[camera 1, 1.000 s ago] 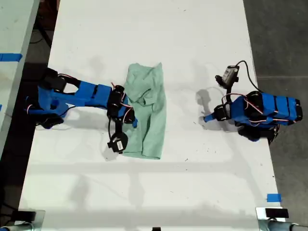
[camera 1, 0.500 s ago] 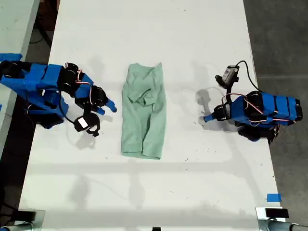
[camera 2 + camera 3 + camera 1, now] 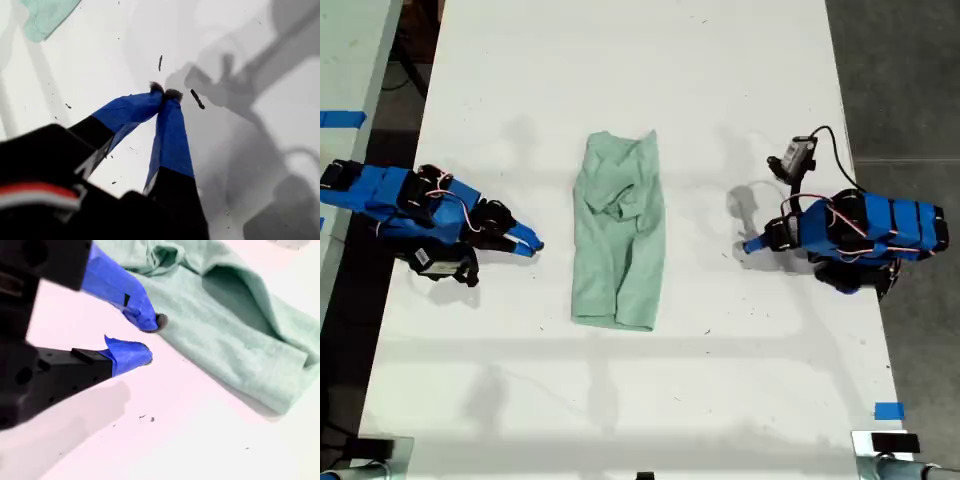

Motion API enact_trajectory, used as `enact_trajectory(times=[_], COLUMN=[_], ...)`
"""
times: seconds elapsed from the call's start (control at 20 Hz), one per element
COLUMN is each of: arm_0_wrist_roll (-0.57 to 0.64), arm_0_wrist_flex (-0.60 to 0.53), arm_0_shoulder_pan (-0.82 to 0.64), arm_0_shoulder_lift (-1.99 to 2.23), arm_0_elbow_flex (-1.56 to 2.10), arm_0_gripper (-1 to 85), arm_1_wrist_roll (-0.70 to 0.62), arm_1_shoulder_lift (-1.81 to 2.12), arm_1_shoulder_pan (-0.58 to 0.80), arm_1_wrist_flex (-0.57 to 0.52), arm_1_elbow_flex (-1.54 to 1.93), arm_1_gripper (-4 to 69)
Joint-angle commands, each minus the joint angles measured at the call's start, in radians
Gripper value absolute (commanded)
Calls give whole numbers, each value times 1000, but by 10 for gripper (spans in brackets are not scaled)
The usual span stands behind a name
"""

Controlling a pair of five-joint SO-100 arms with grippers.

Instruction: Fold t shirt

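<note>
White tabletop [image 3: 620,60] fills most of the exterior view, with dark floor [image 3: 900,70] down that view's right edge and a scrap of blue tape [image 3: 888,411] near its lower right corner. The t shirt [image 3: 620,235] lies at the centre of the exterior view as a long, rumpled strip running top to bottom, its upper half bunched into folds. No gripper touches it.

My first gripper [image 3: 750,245] rests low over bare table towards the exterior view's right, well apart from the garment. In the first wrist view [image 3: 165,92] its blue tips meet and hold nothing. Only a corner of the t shirt [image 3: 47,15] shows there, cut off by the frame.

My second gripper [image 3: 528,243] sits at the exterior view's left, near the garment's edge. In the second wrist view [image 3: 147,337] its jaws stand slightly apart with nothing between them. The t shirt [image 3: 235,325] lies just beyond, and contact cannot be confirmed.
</note>
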Motion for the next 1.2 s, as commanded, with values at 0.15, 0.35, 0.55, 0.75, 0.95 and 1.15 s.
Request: enact_trajectory(times=[0.15,0.35,0.55,0.75,0.95,1.15], arm_0_wrist_roll=[-23,272,391,391,390,390], arm_0_wrist_flex=[-3,64,66,66,66,66], arm_0_shoulder_pan=[-43,-2,-8,-8,-8,-8], arm_0_shoulder_lift=[89,89,91,91,91,91], arm_0_elbow_flex=[69,66,67,67,67,67], arm_0_gripper=[81,141,156,156,156,156], arm_1_wrist_roll=[-11,-12,-12,-14,-2,-25], arm_1_shoulder_lift=[12,12,12,12,12,12], arm_1_shoulder_pan=[-11,-11,-11,-8,-21,5], arm_1_wrist_flex=[-21,-21,-21,-21,-21,-21], arm_1_elbow_flex=[55,55,55,55,55,55], arm_1_gripper=[13,13,13,13,13,14])
